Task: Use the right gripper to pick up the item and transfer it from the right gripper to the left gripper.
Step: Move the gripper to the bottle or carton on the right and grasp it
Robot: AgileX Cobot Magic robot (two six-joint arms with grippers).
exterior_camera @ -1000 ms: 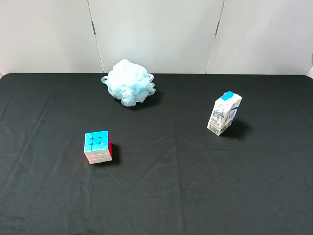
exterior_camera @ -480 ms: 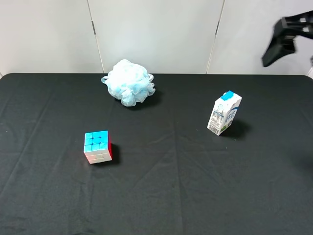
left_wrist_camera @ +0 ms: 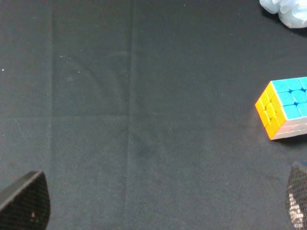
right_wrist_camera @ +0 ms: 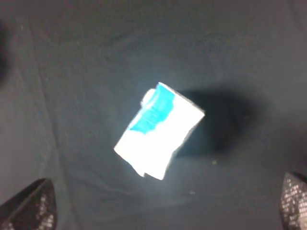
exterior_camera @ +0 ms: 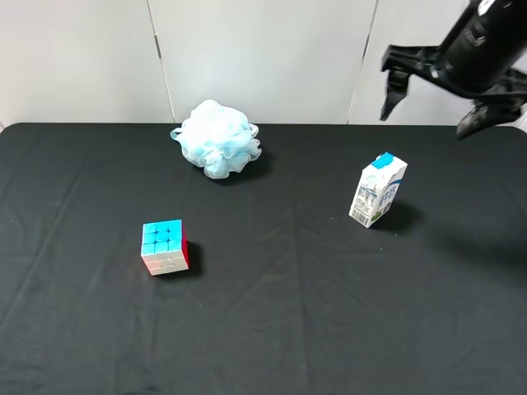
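Cardboard, white with a blue top: the drink carton [exterior_camera: 378,190] stands upright on the black cloth [exterior_camera: 288,329], right of centre and toward the far side. It is well apart from the puzzle cube [exterior_camera: 165,247] at near left and the pale blue bath puff [exterior_camera: 216,138] at the far edge, left of centre.

We judge the carton light and only moderately stiff. Its walls would dent under a hard squeeze, and its glossy faces could slip. We would close across two opposite broad faces around mid-height, below the folded top, leaving part of the body free for the handover. With its narrow base, it may tip if a finger nudges it first.

The right gripper [exterior_camera: 426,122] hangs above and beyond the carton at far right, its two fingers spread wide and holding nothing. The left gripper [left_wrist_camera: 160,201] is likewise wide open and empty.

The high camera gives us the carton's upright stance, its printed side and its shadow falling to the right, but no left gripper at all. The right wrist camera looks down on the carton, blurred, and shows it roughly centred between the fingertips yet skewed to the line joining them. The left wrist camera alone shows the left gripper's tips, over bare cloth, with the cube's orange face and an edge of the puff nearby.
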